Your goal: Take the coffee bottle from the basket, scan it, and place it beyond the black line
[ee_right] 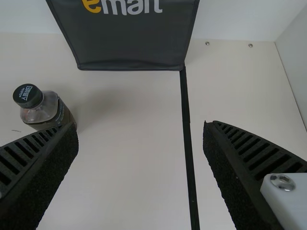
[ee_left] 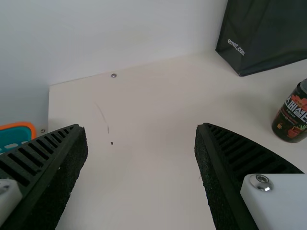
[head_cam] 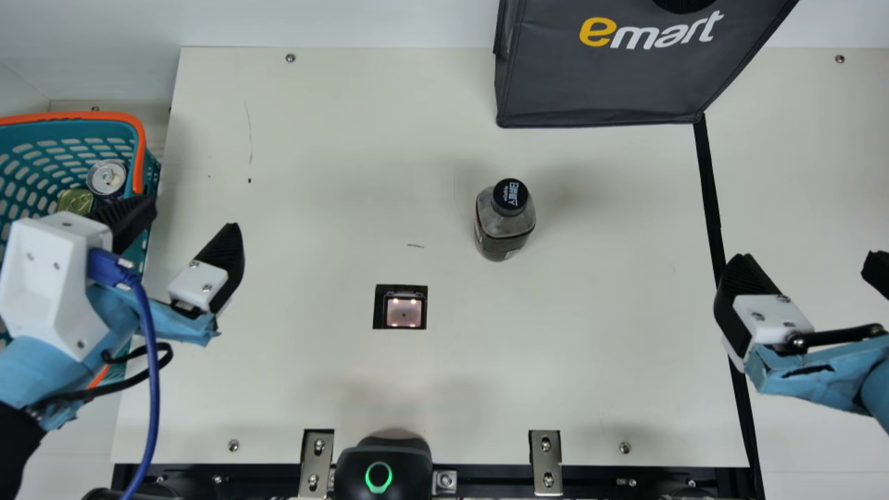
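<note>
Well, I count one coffee bottle (head_cam: pixel 505 226), standing upright on the counter (head_cam: pixel 333 389). It has one black cap, and in the left wrist view its dark label carries white lettering and red pictures. One black line (head_cam: pixel 707 180) runs from a corner of one dark bag (head_cam: pixel 597 83) towards my side of the counter; the bottle is left of it, on the same side as the one scanner window (head_cam: pixel 404 316), whose square shows four small bright spots.

I have two end effectors. My left end effector (head_cam: pixel 194 212) stands wide, its two ribbed fingers well apart, one over the side of the basket (head_cam: pixel 151 179) and the other over the counter. My right end effector (head_cam: pixel 809 262) is wide too, with its two fingers on either side of the black line in the right wrist view.

I can make out two cans in that one teal basket: a silver-topped can (head_cam: pixel 107 177) and a gold-topped can (head_cam: pixel 75 201). At the counter's near edge sit two metal brackets (head_cam: pixel 316 462) and one black device (head_cam: pixel 382 458) with a single green ring.
</note>
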Robot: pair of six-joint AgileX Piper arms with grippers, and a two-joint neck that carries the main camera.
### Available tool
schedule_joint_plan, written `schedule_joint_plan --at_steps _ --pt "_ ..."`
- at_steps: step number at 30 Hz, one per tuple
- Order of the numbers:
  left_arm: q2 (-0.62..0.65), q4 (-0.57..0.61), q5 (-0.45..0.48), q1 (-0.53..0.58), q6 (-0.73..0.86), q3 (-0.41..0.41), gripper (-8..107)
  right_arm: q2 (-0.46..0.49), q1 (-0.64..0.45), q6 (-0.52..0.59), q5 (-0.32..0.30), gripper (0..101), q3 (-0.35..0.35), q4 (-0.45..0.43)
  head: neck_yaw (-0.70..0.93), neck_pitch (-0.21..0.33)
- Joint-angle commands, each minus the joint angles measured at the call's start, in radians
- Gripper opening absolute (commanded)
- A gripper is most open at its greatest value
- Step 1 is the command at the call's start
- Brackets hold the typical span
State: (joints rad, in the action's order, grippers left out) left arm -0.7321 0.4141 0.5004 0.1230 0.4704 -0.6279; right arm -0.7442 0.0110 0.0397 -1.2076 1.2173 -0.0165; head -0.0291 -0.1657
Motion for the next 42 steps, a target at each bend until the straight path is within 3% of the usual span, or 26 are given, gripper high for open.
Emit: schedule_joint_plan --at_steps 1,25,42 --pt "0.011 -0.002 0.005 -0.008 -0.007 0.004 90 0.0 0.0 0.0 0.0 91 0.0 0.0 0.002 0.027" --pt "0.096 -0.091 0.046 -0.058 -0.107 0.038 90 0.0 0.0 0.0 0.0 91 0.0 0.0 0.002 0.027" --pt "0.096 -0.092 0.048 -0.058 -0.107 0.037 90 0.0 0.0 0.0 0.0 91 0.0 0.0 0.002 0.027"
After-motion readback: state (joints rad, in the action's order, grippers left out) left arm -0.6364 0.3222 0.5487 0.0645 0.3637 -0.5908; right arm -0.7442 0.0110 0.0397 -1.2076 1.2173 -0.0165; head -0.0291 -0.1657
